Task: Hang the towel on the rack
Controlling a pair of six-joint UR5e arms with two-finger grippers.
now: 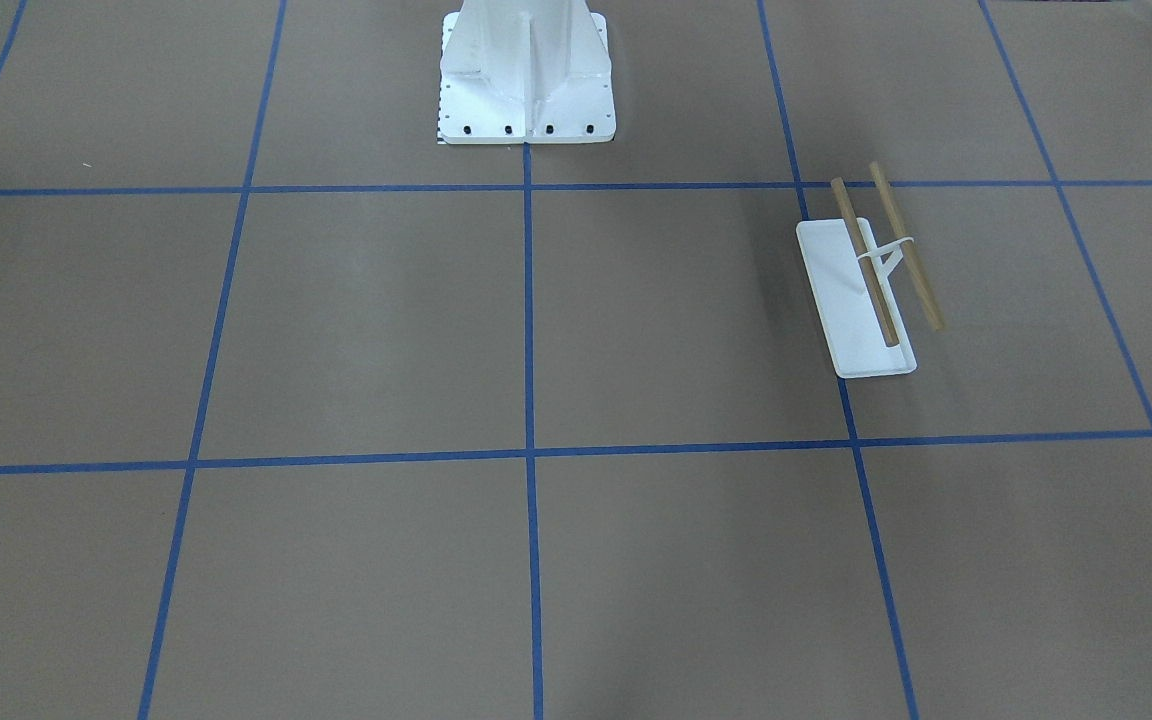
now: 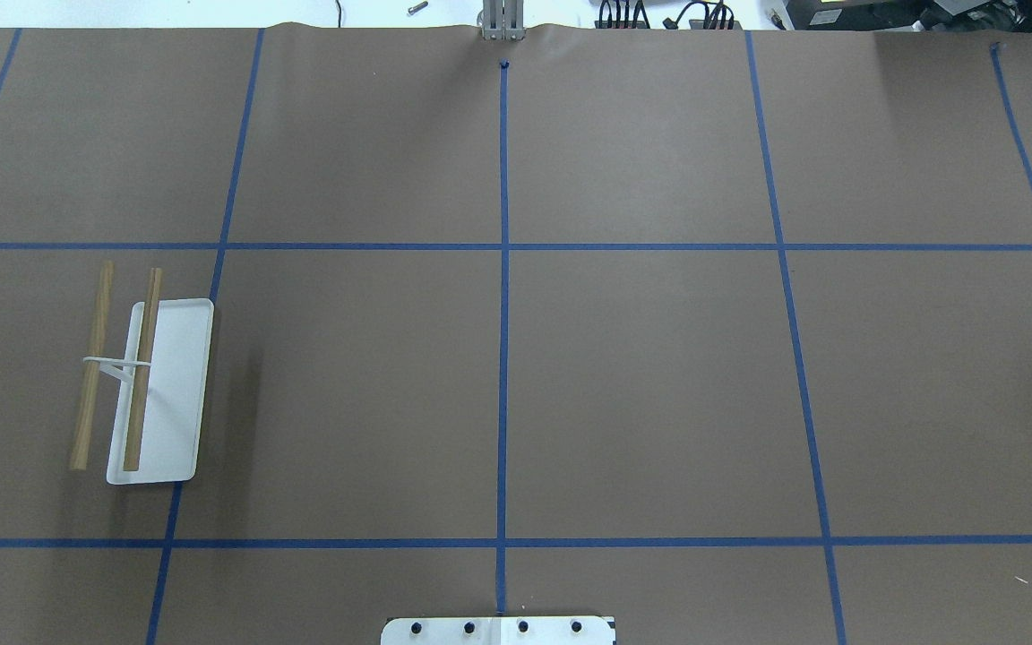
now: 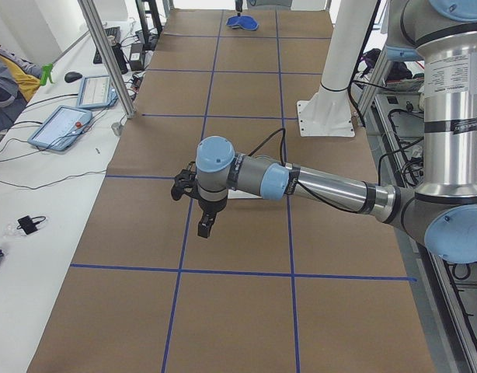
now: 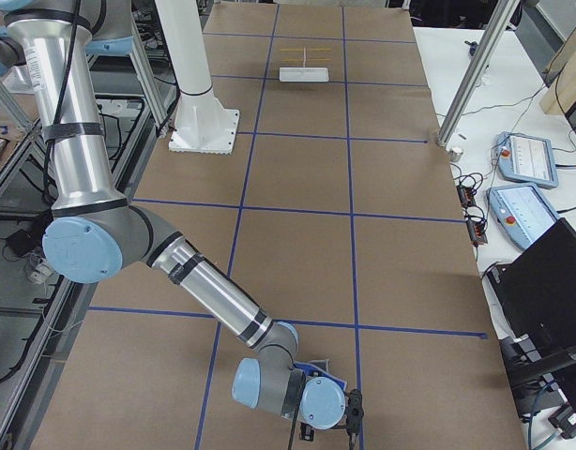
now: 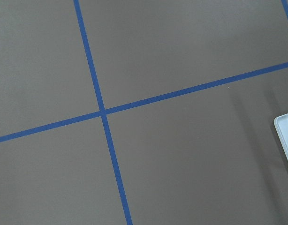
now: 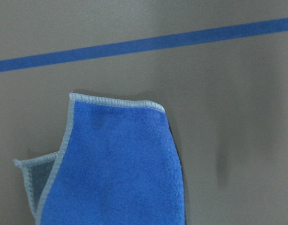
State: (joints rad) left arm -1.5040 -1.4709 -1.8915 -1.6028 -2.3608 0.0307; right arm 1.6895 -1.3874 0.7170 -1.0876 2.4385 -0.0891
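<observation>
The blue towel [image 6: 116, 164] lies crumpled on the brown table at its far right end, with one pale-edged corner folded. It fills the lower left of the right wrist view and shows small in the exterior left view [image 3: 243, 22]. My right gripper [image 4: 331, 427] hangs just above the towel [image 4: 327, 377]; I cannot tell whether it is open or shut. The rack [image 2: 144, 376] stands upright on the table's left side, its two wooden dowels bare over the white tray [image 1: 841, 300]. My left gripper [image 3: 206, 227] hovers over the table near the rack; its state cannot be told either.
The white robot pedestal [image 1: 526, 80] stands at the middle of the robot's table edge. Blue tape lines [image 2: 503, 358] divide the brown table into squares. A corner of the rack's tray [image 5: 287, 138] shows at the left wrist view's right edge. Tablets and cables [image 3: 64, 124] lie on a side bench.
</observation>
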